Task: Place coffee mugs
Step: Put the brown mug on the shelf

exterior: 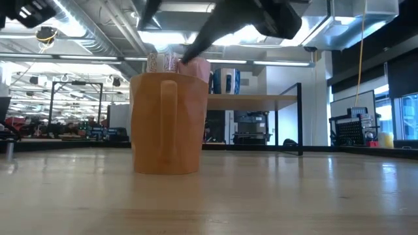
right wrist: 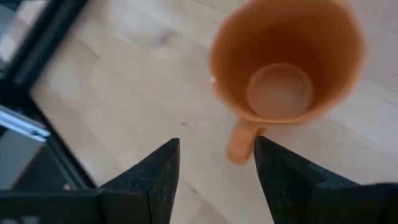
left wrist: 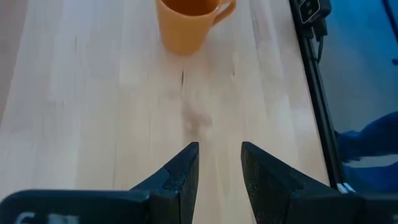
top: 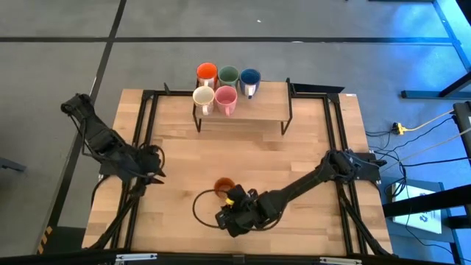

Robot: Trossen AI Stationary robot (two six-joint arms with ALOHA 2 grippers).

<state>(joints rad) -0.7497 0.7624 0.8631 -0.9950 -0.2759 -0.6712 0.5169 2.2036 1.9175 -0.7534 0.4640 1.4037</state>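
An orange mug (top: 224, 185) stands upright on its base on the wooden table, toward the near edge; it also shows in the low view (exterior: 166, 124). My right gripper (right wrist: 216, 146) is open and hovers just on the mug's near side, above it; the mug's handle (right wrist: 240, 144) points toward the fingers. My left gripper (left wrist: 219, 155) is open and empty at the table's left, facing the orange mug (left wrist: 186, 22). The red-orange (top: 207, 73), green (top: 228, 75), dark blue (top: 250, 77), cream-white (top: 203, 96) and pink (top: 226, 98) mugs stand on a raised shelf.
The wooden shelf on black legs (top: 257, 110) stands at the table's far middle. Black frame rails (top: 143, 132) run along the table's left and right sides. A black cable loop (top: 197, 210) lies by the right wrist. Bare table lies between shelf and orange mug.
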